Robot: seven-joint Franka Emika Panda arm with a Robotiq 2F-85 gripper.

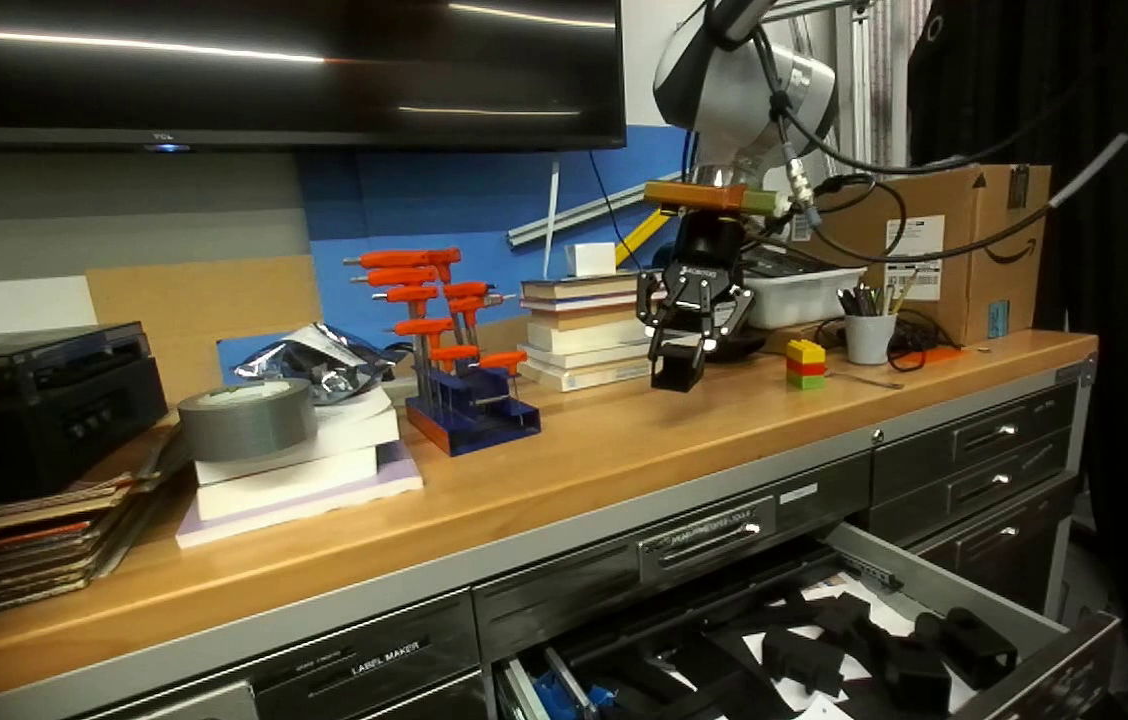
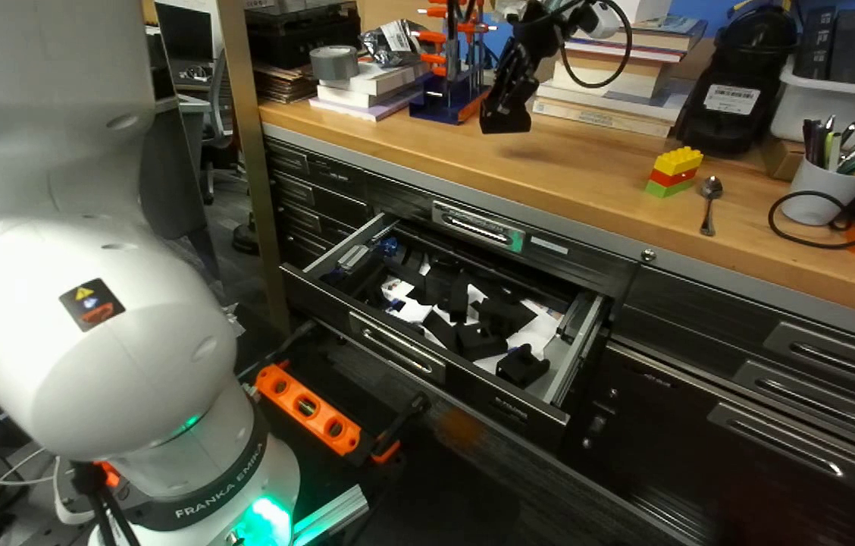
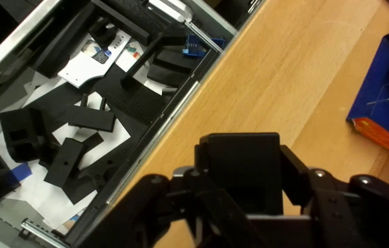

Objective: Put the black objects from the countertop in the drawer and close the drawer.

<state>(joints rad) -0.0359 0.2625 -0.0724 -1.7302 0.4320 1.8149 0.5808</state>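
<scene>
In an exterior view, a black object [image 1: 677, 370] is held by the gripper [image 1: 684, 345], which is pointed downward above the countertop [image 1: 584, 450], with the object raised off its surface. The drawer [image 1: 969, 590] is pulled out below the countertop's front edge, and black pieces [image 1: 804, 660] are spread inside it; whether any of them belongs to the task cannot be told. On the countertop, red-handled hex keys [image 1: 424, 327] are racked in a blue stand [image 1: 484, 437], a roll of grey tape [image 1: 254, 435] is set on stacked books [image 1: 294, 490], and toy bricks [image 1: 806, 368] are placed near a white cup [image 1: 869, 342].

In an exterior view, the black object is seen over the countertop, with a shadow [image 2: 537, 149] cast beneath. The drawer's front, fitted with a silver handle [image 2: 397, 351], is set well out from the cabinets [image 2: 700, 440]. A spoon [image 2: 710, 189] is laid just beside the toy bricks. Much of the foreground is taken up by the white arm [image 2: 86, 318].

In the wrist view, the fingers [image 3: 294, 175] are drawn in against opposite sides of the black object, parted only by its width. The object is framed over the countertop, between the blue stand and the drawer, where white sheets [image 3: 51, 203] are seen under and among the black pieces.
</scene>
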